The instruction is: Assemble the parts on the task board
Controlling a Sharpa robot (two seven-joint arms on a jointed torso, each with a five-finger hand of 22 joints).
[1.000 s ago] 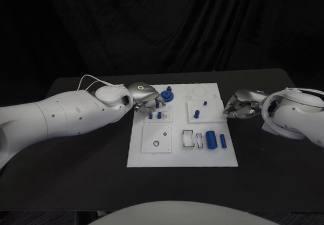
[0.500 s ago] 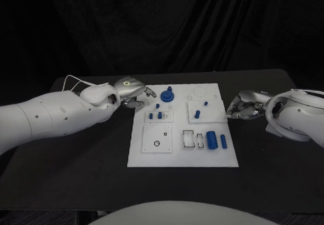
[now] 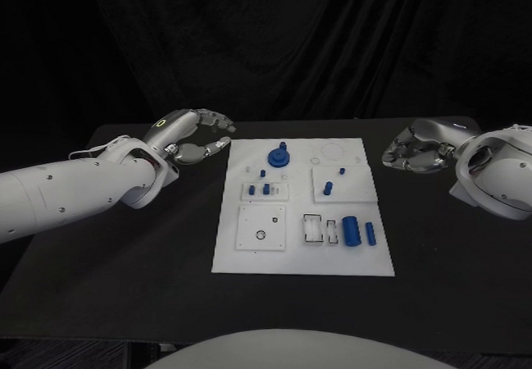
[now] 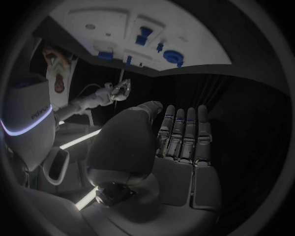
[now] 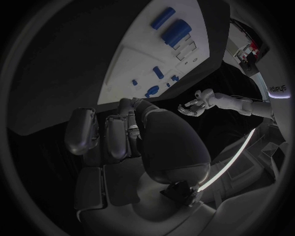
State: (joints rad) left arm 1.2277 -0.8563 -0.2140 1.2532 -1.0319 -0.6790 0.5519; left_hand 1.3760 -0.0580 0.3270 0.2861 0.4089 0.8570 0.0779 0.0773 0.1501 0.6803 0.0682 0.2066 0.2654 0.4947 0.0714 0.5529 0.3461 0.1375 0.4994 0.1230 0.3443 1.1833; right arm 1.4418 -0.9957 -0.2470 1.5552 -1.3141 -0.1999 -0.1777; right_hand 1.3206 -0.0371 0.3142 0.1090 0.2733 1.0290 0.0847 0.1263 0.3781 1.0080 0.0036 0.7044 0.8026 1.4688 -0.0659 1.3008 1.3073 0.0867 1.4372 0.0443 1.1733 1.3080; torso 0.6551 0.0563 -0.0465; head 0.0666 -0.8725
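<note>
The white task board [image 3: 241, 257] lies in the middle of the black table. On it stand a blue round part with a peg [image 3: 278, 157], two small blue pegs [image 3: 261, 187], one blue peg [image 3: 326, 187], a thick blue cylinder [image 3: 349, 230] and a slim blue bar [image 3: 370, 232]. My left hand [image 3: 195, 136] hovers off the board's far left corner, fingers apart and holding nothing; its palm [image 4: 178, 147] shows fingers stretched out. My right hand [image 3: 415, 150] hangs beyond the board's far right edge with fingers curled in on nothing [image 5: 107, 137].
Bare black table [image 3: 109, 260] surrounds the board on all sides. The board [image 4: 110, 24] with its blue parts also appears in the left wrist view, and the board [image 5: 147, 54] in the right wrist view. Dark curtain behind the table.
My left hand has pulled off the board's far left part, out to the left and back, its fingers spreading. My right hand has drawn back from the board's right edge, still curled.
</note>
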